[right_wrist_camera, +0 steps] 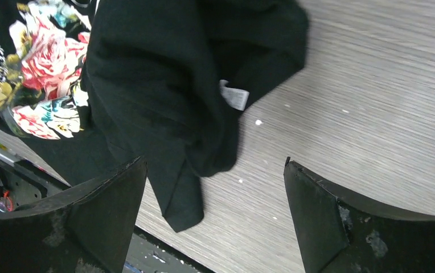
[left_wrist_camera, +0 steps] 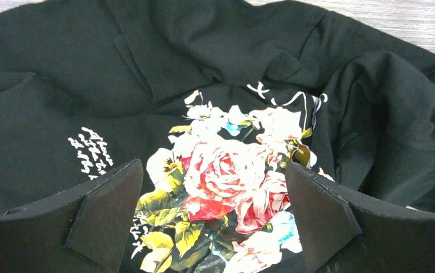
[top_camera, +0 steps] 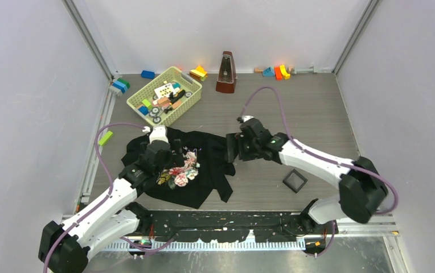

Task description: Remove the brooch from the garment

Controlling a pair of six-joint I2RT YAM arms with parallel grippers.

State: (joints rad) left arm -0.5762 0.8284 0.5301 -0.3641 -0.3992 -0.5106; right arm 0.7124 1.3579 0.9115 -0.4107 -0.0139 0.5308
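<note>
The left jaws stand spread wide and hold nothing. They hang just above the rose print (left_wrist_camera: 226,170) on the front of the garment (left_wrist_camera: 204,62), 1 pad to each side of the flowers, with no cloth pinched between them. The right jaws are likewise parted and empty, poised over the garment's right edge where a dark fold droops onto the bare tabletop (right_wrist_camera: 374,85). A small white label (right_wrist_camera: 235,98) peeks out from under that fold.

Moving outward, the black shirt lies rumpled between the 2 arms, floral front facing up, with white script lettering (left_wrist_camera: 90,151) beside the roses. The brooch I can't pick out for certain: a small turquoise fleck (left_wrist_camera: 233,128) sits near the top of the bouquet, but it could as easily be printed ink as a pin. As far as I can see, nothing tiny and blue lies loose on the wood near the shirt.

Further off sit a yellow basket (top_camera: 137,95) of odds and ends, a metronome (top_camera: 226,74) and 1 small black square box (top_camera: 294,181) to the right of the shirt.

My reading is that the task is barely under way. Both sets of jaws are empty and no brooch is set aside, so the removal looks undone — finding the pin, steadying the cloth and drawing it free all seem left.
</note>
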